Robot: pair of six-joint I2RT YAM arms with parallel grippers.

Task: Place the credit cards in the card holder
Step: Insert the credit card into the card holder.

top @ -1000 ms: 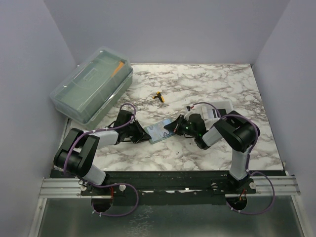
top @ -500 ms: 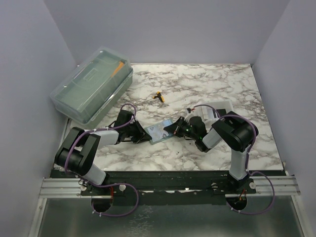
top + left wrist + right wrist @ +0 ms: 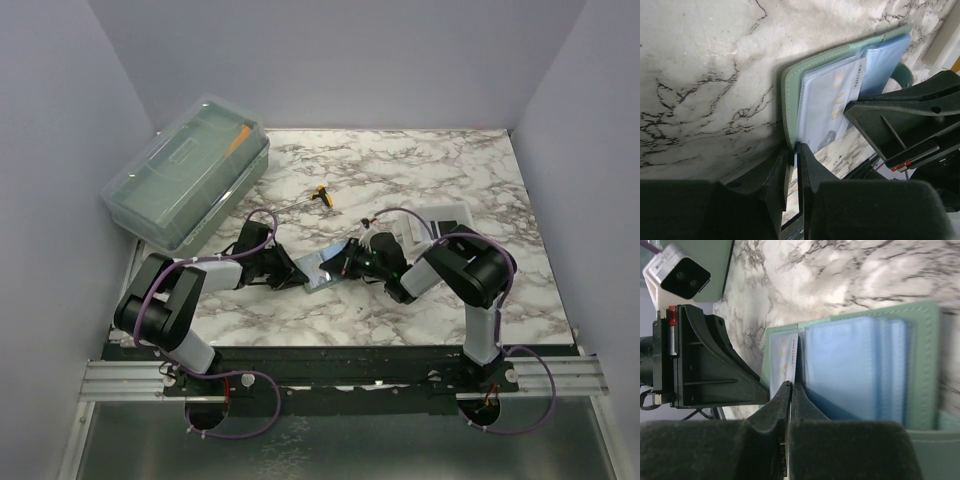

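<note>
Marble-patterned tabletop (image 3: 420, 170) carries a translucent lidded box (image 3: 185, 180) at far left and a white tray (image 3: 447, 214) at right. Around the middle, towards the near edge, lies the sage-green card holder (image 3: 320, 270), open, with its clear bluish pockets showing. The left pincer (image 3: 794, 150), jaws narrow, clamps the holder's left edge. The right pincer (image 3: 790, 386), jaws pressed together, grips a pale credit card (image 3: 783, 360) by its edge. The card seems to be partly inside a pocket. It could snag on the pocket mouth and buckle, or slide between the wrong leaves. If the left grip slips, the holder would shift under the push.
</note>
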